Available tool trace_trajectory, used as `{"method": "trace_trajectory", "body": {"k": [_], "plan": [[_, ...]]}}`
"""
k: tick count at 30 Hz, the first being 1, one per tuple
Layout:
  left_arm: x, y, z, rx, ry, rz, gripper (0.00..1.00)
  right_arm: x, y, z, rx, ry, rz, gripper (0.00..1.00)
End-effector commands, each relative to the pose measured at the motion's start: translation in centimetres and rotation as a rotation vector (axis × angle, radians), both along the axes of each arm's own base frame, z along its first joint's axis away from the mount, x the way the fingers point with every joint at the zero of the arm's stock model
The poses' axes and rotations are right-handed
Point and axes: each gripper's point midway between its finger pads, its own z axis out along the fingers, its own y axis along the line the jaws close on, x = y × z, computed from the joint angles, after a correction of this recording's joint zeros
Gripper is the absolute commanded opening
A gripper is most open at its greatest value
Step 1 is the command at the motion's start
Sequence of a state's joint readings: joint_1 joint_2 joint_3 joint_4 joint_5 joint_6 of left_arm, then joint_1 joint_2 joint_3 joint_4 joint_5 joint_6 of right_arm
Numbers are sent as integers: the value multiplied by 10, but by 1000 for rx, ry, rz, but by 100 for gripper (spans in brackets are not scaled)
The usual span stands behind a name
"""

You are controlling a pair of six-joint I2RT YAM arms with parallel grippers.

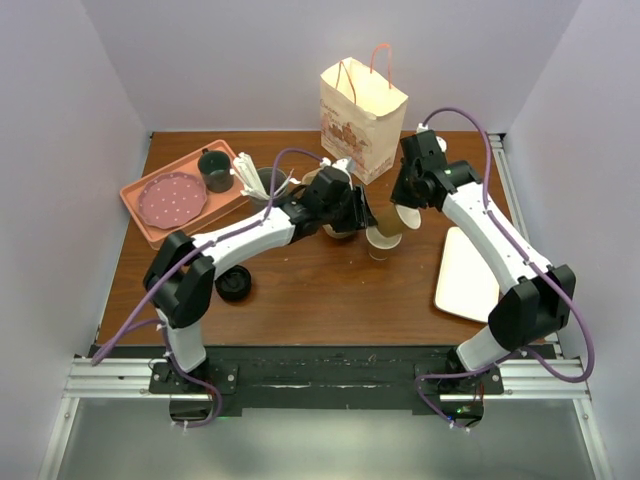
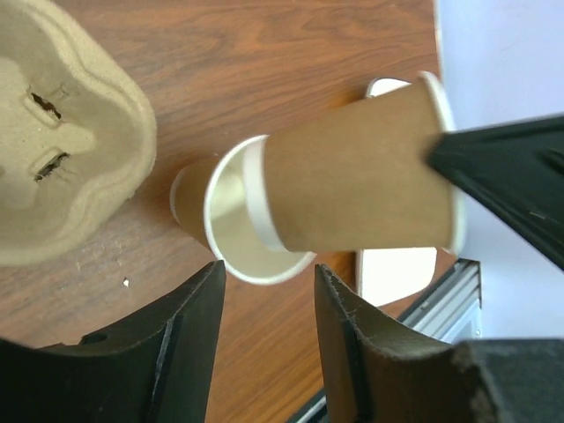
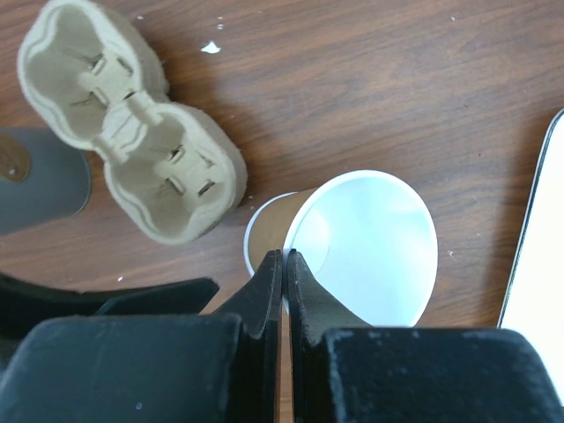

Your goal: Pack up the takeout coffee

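The right pincer (image 3: 284,260) is pinching the rim of the takeout cup (image 3: 370,238), holding it tilted with its base at the mouth of a second paper cup (image 2: 189,207) standing on the bench (image 3: 397,79). The left pincer (image 2: 269,275) is hanging spread just beside both. The cardboard cup carrier (image 3: 123,141) is lying empty nearby, so the packing looks barely begun: no cup is sitting in a hole yet.
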State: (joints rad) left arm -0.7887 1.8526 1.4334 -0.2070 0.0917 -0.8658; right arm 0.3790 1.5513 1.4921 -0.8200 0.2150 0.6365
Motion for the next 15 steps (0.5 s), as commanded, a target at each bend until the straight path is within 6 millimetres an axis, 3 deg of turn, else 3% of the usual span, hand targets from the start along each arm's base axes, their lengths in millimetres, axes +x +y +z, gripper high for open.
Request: {"method": "trace_trajectory", "body": {"k": [1,3,5,6,8,9,10,11,12,13,14,15], "plan": [[-10,13,58,-44,-107,-12,51,2,1,40,-24,-82,43,0],[-17,23,56,-27,-108,-15,52,1,1,58,-44,-112,79,0],[-22,39,69,-6,-157,-3,55,1,5,69,-48,-128,123,0],[-28,49,59,21,-152,2,57,1,10,80,-54,-148,175,0],[-35,72,72,29,-186,21,60,-1,21,80,-60,-126,223,0],[-40,83,65,49,-183,22,62,-7,36,86,-76,-131,276,0],[-48,99,80,58,-212,44,66,-8,39,88,-104,-142,279,0],[-56,110,77,84,-218,42,71,-10,49,90,-116,-145,299,0],[-61,119,84,83,-235,51,73,-20,70,91,-118,-150,352,0],[-72,136,106,64,-281,75,75,-24,79,90,-123,-147,363,0],[-79,146,114,63,-308,79,82,-25,89,85,-128,-133,378,0],[-86,156,116,66,-322,91,91,-39,108,80,-124,-114,418,0]]}}
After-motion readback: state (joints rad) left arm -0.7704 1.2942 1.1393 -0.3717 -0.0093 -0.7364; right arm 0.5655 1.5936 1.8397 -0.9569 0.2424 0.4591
